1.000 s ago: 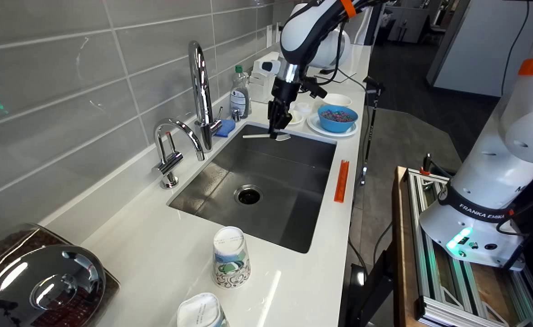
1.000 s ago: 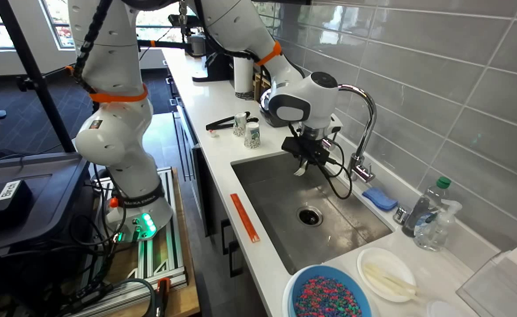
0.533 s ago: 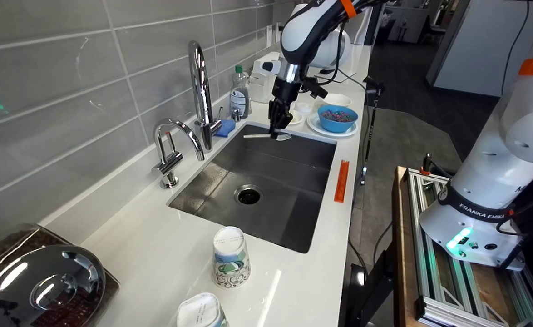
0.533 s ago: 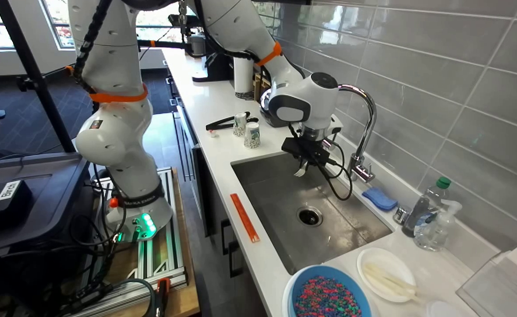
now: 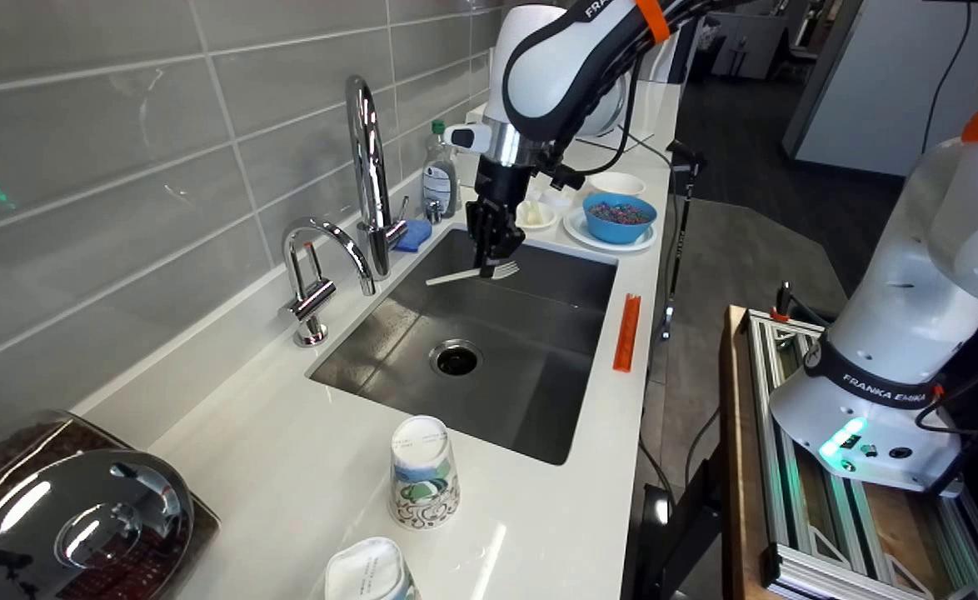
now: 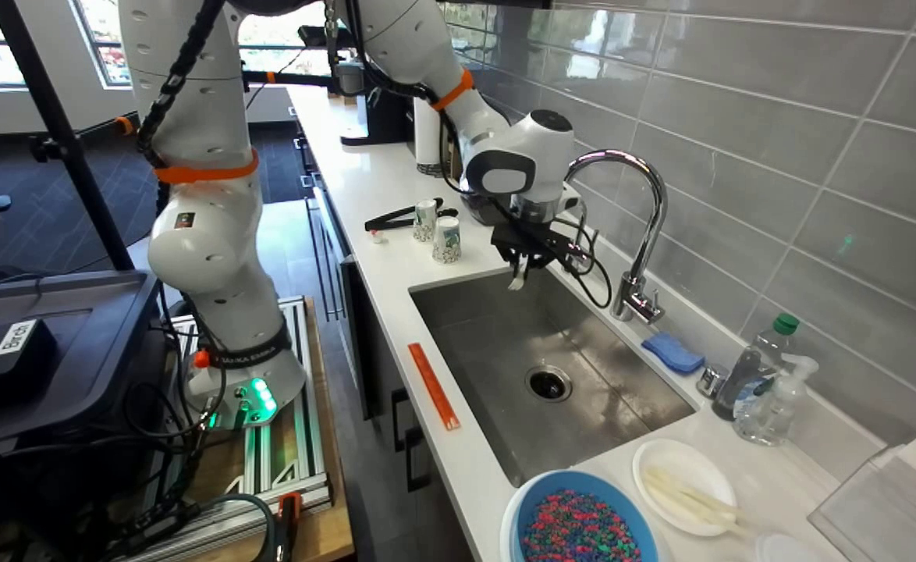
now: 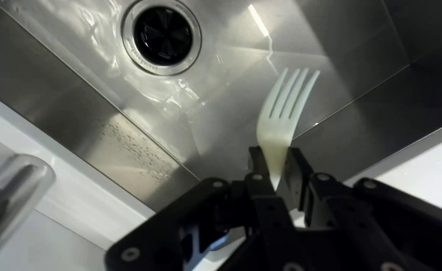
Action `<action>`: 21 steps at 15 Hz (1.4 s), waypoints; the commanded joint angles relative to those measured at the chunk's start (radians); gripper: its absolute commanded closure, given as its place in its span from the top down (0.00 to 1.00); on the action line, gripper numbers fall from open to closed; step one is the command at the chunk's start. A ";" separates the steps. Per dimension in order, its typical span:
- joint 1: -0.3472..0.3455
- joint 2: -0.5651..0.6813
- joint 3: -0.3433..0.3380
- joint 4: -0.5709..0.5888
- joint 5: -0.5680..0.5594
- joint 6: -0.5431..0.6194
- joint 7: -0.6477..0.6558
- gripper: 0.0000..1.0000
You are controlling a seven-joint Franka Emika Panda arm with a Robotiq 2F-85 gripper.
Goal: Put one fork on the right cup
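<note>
The pale cream fork (image 7: 276,130) is pinched at its neck between the black fingers of my gripper (image 7: 275,154). Its tines point away toward the drain side in the wrist view. In an exterior view the gripper (image 5: 486,268) holds the fork (image 5: 454,277) crosswise above the sink, slightly tilted. Only the fork's end shows below the gripper (image 6: 519,269) in an exterior view. The right cup (image 5: 424,479), white with a teal-green pattern, stands upside down on the counter beyond the sink's near edge. In an exterior view the right cup (image 6: 447,239) is apart from the fork.
A second cup (image 5: 371,573) with a similar pattern stands beside the right one. Two chrome faucets, the taller faucet (image 5: 364,167) included, rise along the sink (image 5: 506,367). An orange strip (image 5: 626,333) lies on the counter. A blue bowl (image 6: 536,492) and a plate with utensils (image 6: 653,453) sit opposite.
Over the last half second the arm has moved toward the cup end of the sink, carrying the fork. In an exterior view the fork has turned a little. The cups have not moved.
</note>
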 commanded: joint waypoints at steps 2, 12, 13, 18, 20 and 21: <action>0.108 -0.058 0.025 -0.035 -0.112 -0.014 0.010 0.05; 0.213 -0.075 0.078 -0.013 -0.087 -0.078 -0.138 0.05; 0.220 -0.075 0.082 -0.009 -0.086 -0.087 -0.147 0.05; 0.247 -0.058 0.098 0.018 -0.067 -0.112 -0.216 0.05; 0.255 -0.050 0.103 0.032 -0.070 -0.119 -0.225 0.05; 0.259 -0.047 0.106 0.037 -0.073 -0.121 -0.226 0.05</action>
